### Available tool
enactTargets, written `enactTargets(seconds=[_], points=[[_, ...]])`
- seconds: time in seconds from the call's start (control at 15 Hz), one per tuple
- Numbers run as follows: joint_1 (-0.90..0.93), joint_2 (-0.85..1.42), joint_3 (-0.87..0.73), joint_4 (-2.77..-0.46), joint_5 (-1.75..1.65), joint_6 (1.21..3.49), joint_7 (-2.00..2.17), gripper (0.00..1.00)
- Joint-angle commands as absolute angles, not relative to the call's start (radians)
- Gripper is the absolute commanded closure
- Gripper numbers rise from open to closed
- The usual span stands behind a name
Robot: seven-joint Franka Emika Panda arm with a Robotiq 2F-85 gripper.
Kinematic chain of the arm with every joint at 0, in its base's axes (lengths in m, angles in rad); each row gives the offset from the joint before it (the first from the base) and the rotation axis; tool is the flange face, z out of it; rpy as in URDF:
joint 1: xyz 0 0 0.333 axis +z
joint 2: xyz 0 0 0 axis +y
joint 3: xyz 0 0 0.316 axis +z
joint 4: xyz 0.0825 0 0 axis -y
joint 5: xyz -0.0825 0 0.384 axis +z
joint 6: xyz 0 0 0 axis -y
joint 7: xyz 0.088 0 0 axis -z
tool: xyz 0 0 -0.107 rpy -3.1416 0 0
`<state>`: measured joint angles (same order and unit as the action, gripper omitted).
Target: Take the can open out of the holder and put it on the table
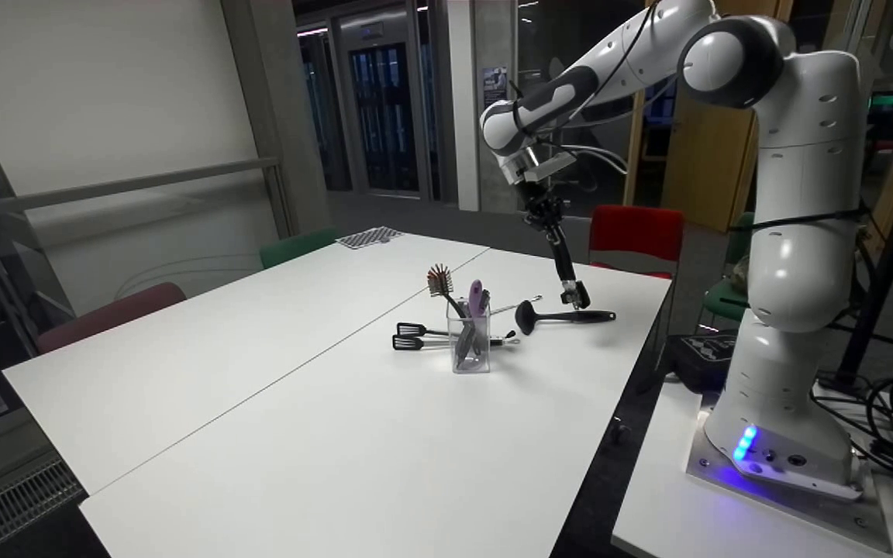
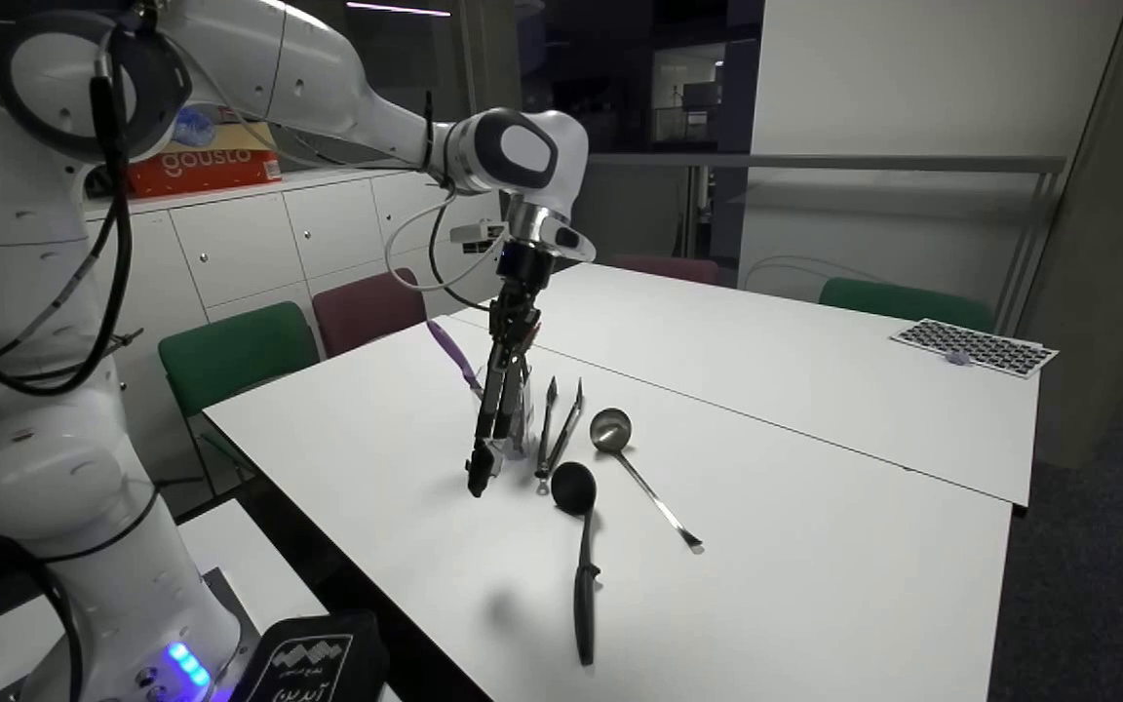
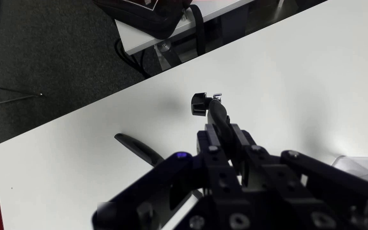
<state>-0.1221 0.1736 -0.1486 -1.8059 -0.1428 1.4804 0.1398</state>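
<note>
1. Gripper (image 3: 225, 131) points steeply down above the table (image 1: 299, 449). Its fingers (image 3: 212, 135) are clamped on the dark handle of the can opener (image 3: 217, 111), one on each side.
2. Can opener hangs past the fingertips, black knob (image 3: 199, 104) and a bit of bright metal at the free end. It is out of the holder, over the table. Lower end looks clear of the surface; gap hard to judge.
3. Holder (image 1: 471, 363): clear, square-sided cup, upright on the table. Carries a brush (image 1: 440, 280), a purple-handled utensil (image 1: 477, 298) and others too overlapped to sort. Partly behind the gripper in an exterior view.
4. Black ladle (image 2: 585, 575) lies flat near the can opener; in the wrist view part of it runs beneath the gripper. Metal ladle (image 2: 610, 430) and tongs (image 2: 561, 444) with slotted black heads also lie flat, near the holder.
5. Patterned sheet (image 2: 976, 348), black and white, at a corner of the table, well apart from the utensils. Arm (image 1: 784, 271) shows blue lights at its base.
</note>
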Motion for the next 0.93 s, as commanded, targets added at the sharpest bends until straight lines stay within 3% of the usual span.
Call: enactTargets(seconds=[0.0, 0.27, 0.87], points=[[-0.177, 0.266, -0.197, -1.691, -0.147, 1.395, 0.163, 0.97], [-0.232, 0.386, -0.263, -1.567, -0.166, 1.310, 0.231, 0.97], [-0.314, 0.567, -0.336, -1.378, -0.110, 1.583, 0.490, 0.97]])
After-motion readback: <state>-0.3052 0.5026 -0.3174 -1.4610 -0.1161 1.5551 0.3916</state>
